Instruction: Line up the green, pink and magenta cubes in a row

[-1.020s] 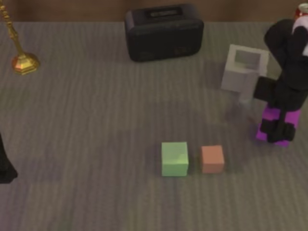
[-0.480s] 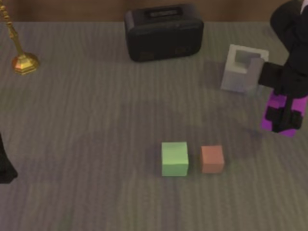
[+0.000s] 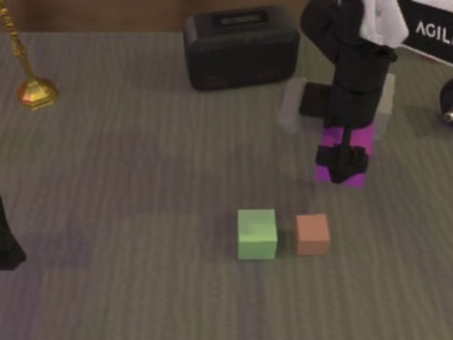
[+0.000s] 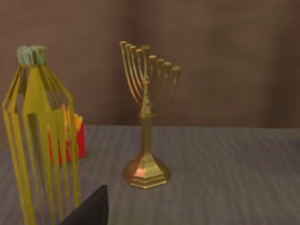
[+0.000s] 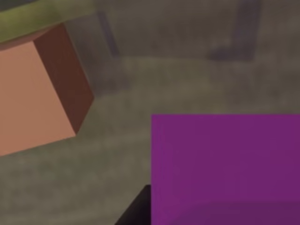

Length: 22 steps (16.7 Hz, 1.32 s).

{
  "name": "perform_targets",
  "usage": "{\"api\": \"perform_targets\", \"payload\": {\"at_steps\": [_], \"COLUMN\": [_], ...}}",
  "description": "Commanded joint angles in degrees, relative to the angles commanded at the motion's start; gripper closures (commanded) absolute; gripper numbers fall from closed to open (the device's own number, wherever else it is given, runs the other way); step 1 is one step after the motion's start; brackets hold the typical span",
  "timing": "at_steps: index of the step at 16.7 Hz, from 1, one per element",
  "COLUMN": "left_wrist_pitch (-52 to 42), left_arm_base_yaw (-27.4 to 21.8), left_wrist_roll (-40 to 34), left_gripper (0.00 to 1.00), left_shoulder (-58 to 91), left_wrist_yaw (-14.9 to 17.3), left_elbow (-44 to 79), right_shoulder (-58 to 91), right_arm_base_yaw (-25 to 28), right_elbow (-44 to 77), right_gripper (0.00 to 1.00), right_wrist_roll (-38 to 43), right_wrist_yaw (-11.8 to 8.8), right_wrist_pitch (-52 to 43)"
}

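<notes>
Your right end effector (image 3: 344, 164) has swung left, clamped on the magenta cube (image 3: 362, 134), at one o'clock of the pink cube (image 3: 312, 234).

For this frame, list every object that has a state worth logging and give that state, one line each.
magenta cube: held in the right gripper, carried above the table, behind the pink cube.
green cube: resting flat on the table, a small gap from the pink cube.
pink cube: resting flat, right of the green cube.
grey hollow block: on the table, partly hidden behind the right arm.
candelabrum: upright.
left gripper: parked at the table's left edge.
</notes>
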Motion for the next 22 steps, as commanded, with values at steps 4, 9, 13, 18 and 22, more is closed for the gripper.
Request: {"api": "perform_targets", "payload": {"at_steps": [4,9,13,18,22], "left_wrist_pitch": [0.00,0.00,0.00,0.00,0.00], "left_arm_base_yaw": [0.00,0.00,0.00,0.00,0.00], "left_wrist_roll": [0.00,0.00,0.00,0.00,0.00], "left_gripper": [0.00,0.00,0.00,0.00,0.00], "left_shoulder": [0.00,0.00,0.00,0.00,0.00], "left_wrist_yaw": [0.00,0.00,0.00,0.00,0.00], "left_elbow": [0.00,0.00,0.00,0.00,0.00], "right_shoulder": [11.01,22.72,27.80,28.46,27.43], "right_arm_base_yaw": [9.87,21.51,27.27,28.14,27.96], "right_elbow": [21.92,46.15,55.98,57.30,55.00], "right_gripper": [1.00,1.00,1.00,1.00,1.00], "right_wrist_roll": [4.06,9.43,12.37,12.84,12.83], "right_wrist_yaw": [0.04,0.12,0.35,0.41,0.36], "right_wrist_pitch": [-9.56,-20.10,-24.85,-25.50,-23.37]}}
